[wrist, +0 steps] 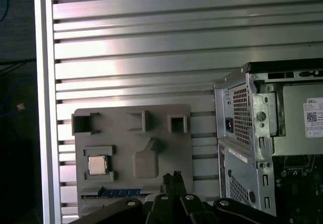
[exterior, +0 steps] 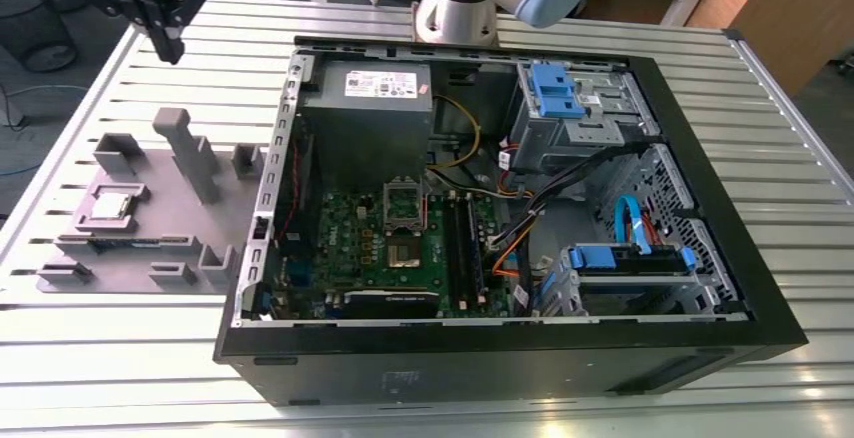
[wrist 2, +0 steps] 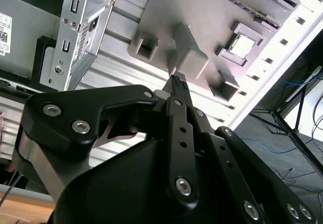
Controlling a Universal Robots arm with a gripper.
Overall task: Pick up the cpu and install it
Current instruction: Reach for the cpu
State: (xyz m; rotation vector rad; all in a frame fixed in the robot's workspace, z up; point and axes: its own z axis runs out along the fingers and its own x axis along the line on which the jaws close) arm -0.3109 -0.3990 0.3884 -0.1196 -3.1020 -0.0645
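Observation:
The cpu [exterior: 118, 201] is a small silver square lying flat in a recess of the grey plastic holder block [exterior: 180, 220], on the slatted table at the exterior view's left. Both wrist views look down on the cpu [wrist 2: 242, 46] [wrist: 98, 164] from well above. My gripper [exterior: 172, 53] hangs high over the table's far left corner, away from the holder and outside the PC case [exterior: 747, 288]. Its black fingers [wrist 2: 177, 85] are shut together with nothing between them, and their tips [wrist: 173, 176] point down toward the holder. The motherboard socket [exterior: 404, 254] lies open inside the case.
A dark square metal frame [exterior: 403, 198] sits just behind the socket. The power supply [exterior: 363, 108], blue drive bays [exterior: 561, 93] and cables crowd the case interior. A tall grey post [exterior: 187, 153] rises from the holder near the cpu. The arm's base [exterior: 461, 13] stands behind the case.

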